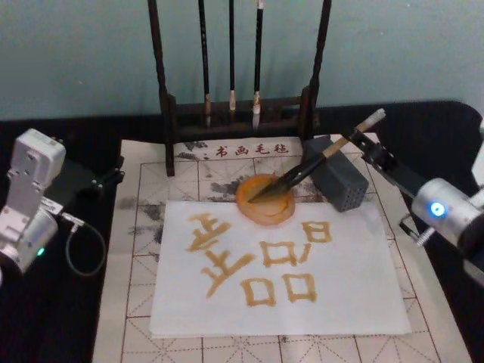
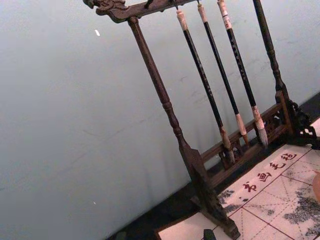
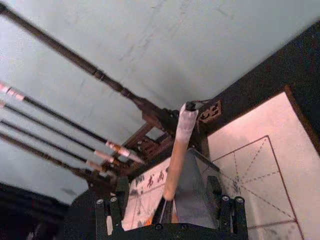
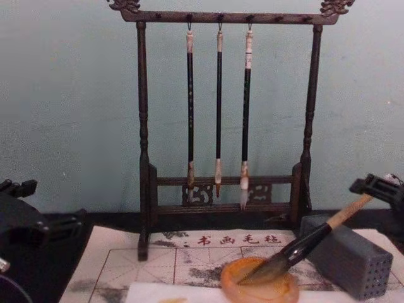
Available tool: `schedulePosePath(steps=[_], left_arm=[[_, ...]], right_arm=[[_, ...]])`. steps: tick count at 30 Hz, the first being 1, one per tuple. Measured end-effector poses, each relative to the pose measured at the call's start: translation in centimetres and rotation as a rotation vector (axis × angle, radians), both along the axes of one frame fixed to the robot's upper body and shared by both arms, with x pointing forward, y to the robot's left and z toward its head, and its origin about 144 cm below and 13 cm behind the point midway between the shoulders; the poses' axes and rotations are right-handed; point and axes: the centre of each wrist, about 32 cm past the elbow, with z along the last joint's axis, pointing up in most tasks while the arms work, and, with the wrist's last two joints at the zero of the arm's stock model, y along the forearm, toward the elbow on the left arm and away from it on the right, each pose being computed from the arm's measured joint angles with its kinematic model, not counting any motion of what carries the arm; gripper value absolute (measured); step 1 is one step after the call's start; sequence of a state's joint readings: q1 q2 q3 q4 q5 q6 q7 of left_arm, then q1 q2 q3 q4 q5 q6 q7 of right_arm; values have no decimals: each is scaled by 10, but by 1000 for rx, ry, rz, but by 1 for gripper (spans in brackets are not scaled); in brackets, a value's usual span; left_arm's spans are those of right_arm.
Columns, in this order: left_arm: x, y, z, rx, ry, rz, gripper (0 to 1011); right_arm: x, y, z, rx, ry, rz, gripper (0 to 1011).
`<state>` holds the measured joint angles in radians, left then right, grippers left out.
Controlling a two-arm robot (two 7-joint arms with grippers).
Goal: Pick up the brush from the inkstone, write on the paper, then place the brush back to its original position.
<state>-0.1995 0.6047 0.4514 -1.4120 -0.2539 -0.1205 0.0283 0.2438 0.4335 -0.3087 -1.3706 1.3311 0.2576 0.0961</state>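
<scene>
Since the paper (image 1: 280,302) already carries a full set of amber characters, the writing looks finished to me, and what remains is the return of the brush (image 1: 318,168). That seems nearly done too: the brush lies slanted with its dark tip in the inkstone (image 1: 265,200) and its shaft resting across the top edge of the grey block (image 1: 344,185) beside it, the white cap pointing up and away to the right.

The right gripper (image 1: 376,153) is at that upper end of the handle. From the right wrist view its fingers (image 3: 115,212) stand spread to either side of the tan shaft, and I see no pad pressing on it, so I judge it has let go or is about to; contact is hard to make out for certain. Left to do, as I read it, is only for that arm to draw clear.

The left gripper (image 1: 113,175) sits parked off the mat at the left, near the rack (image 4: 221,183); it is wide open.
</scene>
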Motion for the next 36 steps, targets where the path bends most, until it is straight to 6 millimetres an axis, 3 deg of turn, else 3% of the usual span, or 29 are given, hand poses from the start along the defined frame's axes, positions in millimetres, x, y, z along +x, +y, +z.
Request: schedulePosePath(steps=[5, 8, 15, 28, 36], left_arm=[[0, 0, 0, 0, 0, 0, 1001], [0, 0, 0, 0, 0, 0, 1001], [0, 0, 0, 0, 0, 0, 1001], [0, 0, 0, 0, 0, 0, 1001], [0, 0, 0, 0, 0, 0, 1001]], right_arm=[[-16, -6, -2, -80, -54, 36, 1002], [-34, -11, -3, -209, -141, 99, 1002], [-54, -13, -3, -446, -289, 208, 1002], [-68, -6, -11, -800, -465, 309, 1002], [-69, 0, -22, -917, -543, 288, 1002]])
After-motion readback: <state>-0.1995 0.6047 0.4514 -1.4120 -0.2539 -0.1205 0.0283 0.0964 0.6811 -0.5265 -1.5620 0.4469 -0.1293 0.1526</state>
